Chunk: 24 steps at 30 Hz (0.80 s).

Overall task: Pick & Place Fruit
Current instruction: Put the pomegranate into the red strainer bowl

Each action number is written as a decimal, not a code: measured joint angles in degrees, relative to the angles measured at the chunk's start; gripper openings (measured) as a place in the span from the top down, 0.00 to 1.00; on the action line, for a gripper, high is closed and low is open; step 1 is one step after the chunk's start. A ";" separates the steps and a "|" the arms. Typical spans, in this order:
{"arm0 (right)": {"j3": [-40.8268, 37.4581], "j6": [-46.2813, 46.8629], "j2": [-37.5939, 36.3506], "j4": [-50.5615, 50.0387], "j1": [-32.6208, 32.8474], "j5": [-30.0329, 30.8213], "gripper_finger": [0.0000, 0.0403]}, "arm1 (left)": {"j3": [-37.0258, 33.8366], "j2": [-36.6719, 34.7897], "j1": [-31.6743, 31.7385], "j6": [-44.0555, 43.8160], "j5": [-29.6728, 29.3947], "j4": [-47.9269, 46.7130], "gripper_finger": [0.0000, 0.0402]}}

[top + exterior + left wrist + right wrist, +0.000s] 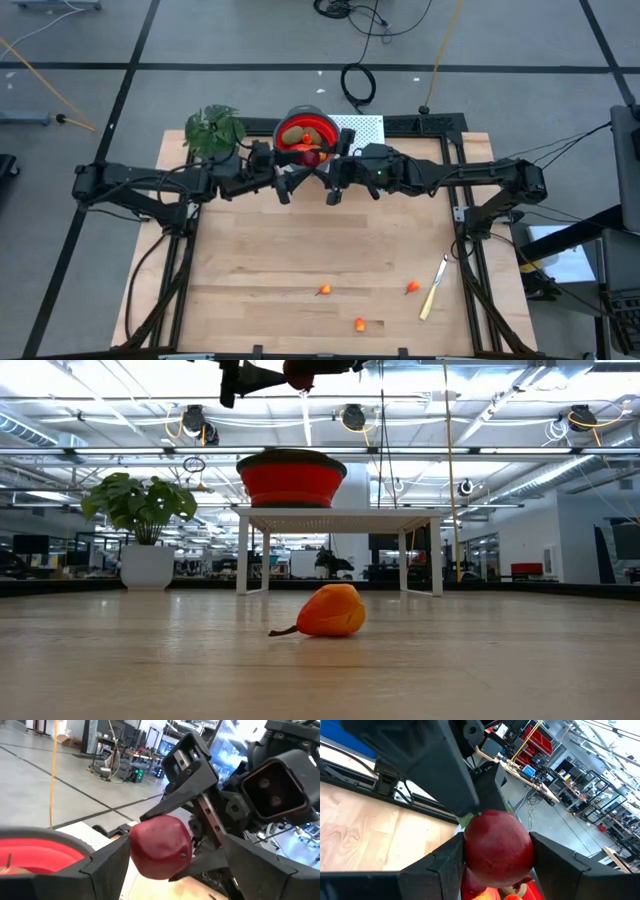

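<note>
A dark red round fruit point(313, 157) hangs in the air over the near rim of the red bowl point(305, 126), between both grippers. My right gripper point(497, 865) is shut on it. My left gripper point(175, 870) is open, its fingers standing wider than the fruit point(160, 847) on either side; I cannot tell whether one finger touches it. The bowl holds two olive-brown ovals point(292, 135) and orange pieces point(495, 894). Three small orange-red fruits point(323, 291) point(412, 288) point(360, 324) lie on the wood near the table's near edge. My right gripper pinches the dark red round fruit point(495, 845) between its two fingers, one finger point(440, 865) on each flank of its round body. The fingers come level from the table's right side. The fruit is lifted clear, above the bowl.
The bowl point(290, 475) stands on a white perforated stand point(340, 520) at the far edge. A leafy plant point(212, 128) is left of it. A pale-handled knife point(433, 288) lies near the right side. An orange fruit point(330, 610) lies close to the low camera. The mid-table wood point(300, 240) is bare.
</note>
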 joint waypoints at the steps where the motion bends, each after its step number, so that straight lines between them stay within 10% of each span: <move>1: 0.00 -0.01 0.00 -0.03 0.14 0.00 0.50 | 0.00 0.31 0.09 -0.08 -0.02 0.07 0.22; 24: 0.00 0.03 0.03 -0.40 0.94 0.18 0.50 | 3.76 4.50 1.26 -1.16 1.24 -2.43 0.44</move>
